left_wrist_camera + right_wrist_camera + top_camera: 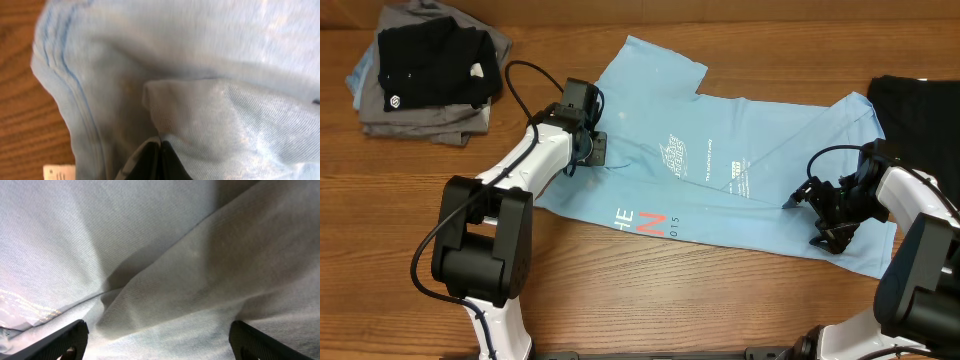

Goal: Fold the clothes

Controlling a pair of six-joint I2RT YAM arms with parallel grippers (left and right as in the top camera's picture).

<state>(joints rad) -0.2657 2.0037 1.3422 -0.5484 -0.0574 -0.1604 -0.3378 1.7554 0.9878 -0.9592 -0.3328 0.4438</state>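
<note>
The light blue T-shirt point(720, 170) lies spread across the middle of the table, white lettering and a red-orange mark point(658, 222) near its front edge. My left gripper point(592, 148) sits at the shirt's left edge and is shut on a pinch of its cloth; the left wrist view shows the jaws point(161, 150) closed on a fold of blue fabric point(210, 115). My right gripper point(817, 212) is over the shirt's right part. In the right wrist view its fingers point(157, 340) are wide apart, with the cloth point(165, 270) lying between them.
A stack of grey garments with a small black shirt point(432, 62) on top stands at the back left. A black garment point(920, 105) lies at the right edge. Bare wooden table point(380, 220) surrounds the shirt. A white tag point(59, 172) shows by the hem.
</note>
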